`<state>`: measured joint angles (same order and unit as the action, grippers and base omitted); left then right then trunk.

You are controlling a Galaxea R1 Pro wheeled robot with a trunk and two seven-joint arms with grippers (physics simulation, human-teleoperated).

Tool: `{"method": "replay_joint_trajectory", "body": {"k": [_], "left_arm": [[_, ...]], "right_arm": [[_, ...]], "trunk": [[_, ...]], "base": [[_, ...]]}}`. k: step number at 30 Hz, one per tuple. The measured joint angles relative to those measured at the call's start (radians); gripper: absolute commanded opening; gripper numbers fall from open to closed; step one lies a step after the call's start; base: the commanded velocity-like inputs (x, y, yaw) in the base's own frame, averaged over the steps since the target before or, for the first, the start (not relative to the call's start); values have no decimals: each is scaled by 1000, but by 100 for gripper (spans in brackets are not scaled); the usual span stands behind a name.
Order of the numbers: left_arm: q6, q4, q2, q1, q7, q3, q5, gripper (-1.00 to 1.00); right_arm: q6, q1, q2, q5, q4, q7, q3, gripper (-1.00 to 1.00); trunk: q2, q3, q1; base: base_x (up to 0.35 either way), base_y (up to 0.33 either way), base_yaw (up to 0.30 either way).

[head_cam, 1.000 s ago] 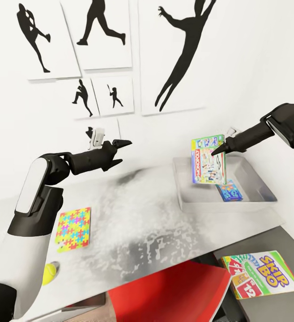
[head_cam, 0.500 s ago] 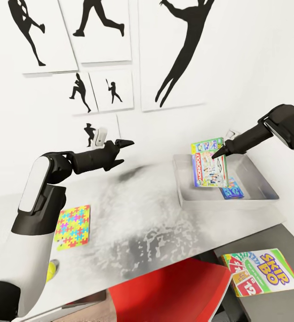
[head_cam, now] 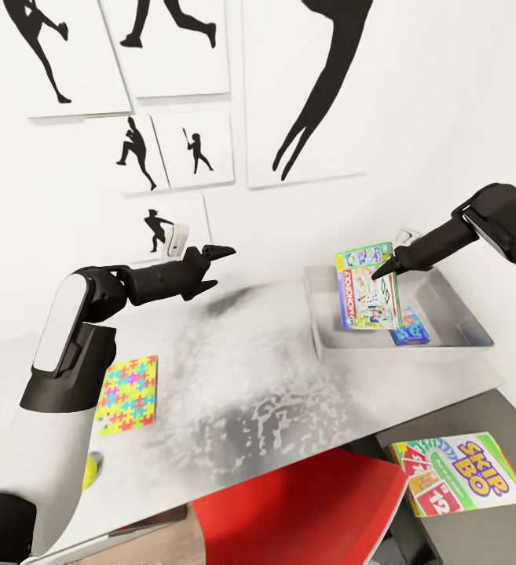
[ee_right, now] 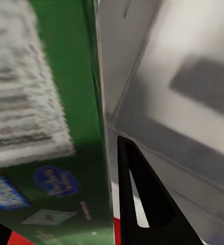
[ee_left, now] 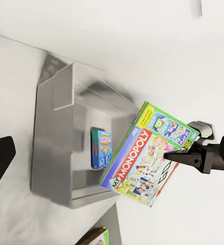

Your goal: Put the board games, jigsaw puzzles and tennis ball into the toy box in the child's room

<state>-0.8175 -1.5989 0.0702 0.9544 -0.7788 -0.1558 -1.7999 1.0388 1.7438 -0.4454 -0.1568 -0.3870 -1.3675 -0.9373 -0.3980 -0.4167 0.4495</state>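
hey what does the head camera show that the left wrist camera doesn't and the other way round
Head view alone: the jigsaw puzzle on the table, the wall silhouette pictures, a red chair and the left gripper. Left wrist view alone: the Monopoly box's printed name reads clearly. Both: the right gripper holding the Monopoly box tilted over the grey toy box, and the blue game lying inside.

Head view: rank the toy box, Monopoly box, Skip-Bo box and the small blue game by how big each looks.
1. Toy box
2. Skip-Bo box, though it lies nearer the camera, so its lead over Monopoly is unsure
3. Monopoly box, held by the right claw
4. Blue game, partly hidden
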Motion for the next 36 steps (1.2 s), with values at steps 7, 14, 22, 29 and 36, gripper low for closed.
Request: {"method": "replay_joint_trajectory", "body": {"k": [7,14,22,29,36], "left_arm": [[0,0,0,-1,-2,0,0,100],[0,0,0,-1,-2,0,0,100],[0,0,0,-1,-2,-1,0,100],[0,0,0,-1,-2,-1,1,100],[0,0,0,-1,-2,-1,1,100]], "right_arm": [[0,0,-1,0,0,0,-1,-100],[0,1,-1,-1,0,0,0,-100],[0,40,0,-5,0,-10,1,-100],[0,67,-5,-9,0,-23,4,-100],[-1,81,-12,-21,1,-27,9,-100]], "trunk": [[0,-11,0],[0,-23,0],[0,-36,0],[0,-47,0],[0,-59,0]], "base": [[0,0,0],[0,0,0],[0,0,0],[0,0,0],[0,0,0]]}}
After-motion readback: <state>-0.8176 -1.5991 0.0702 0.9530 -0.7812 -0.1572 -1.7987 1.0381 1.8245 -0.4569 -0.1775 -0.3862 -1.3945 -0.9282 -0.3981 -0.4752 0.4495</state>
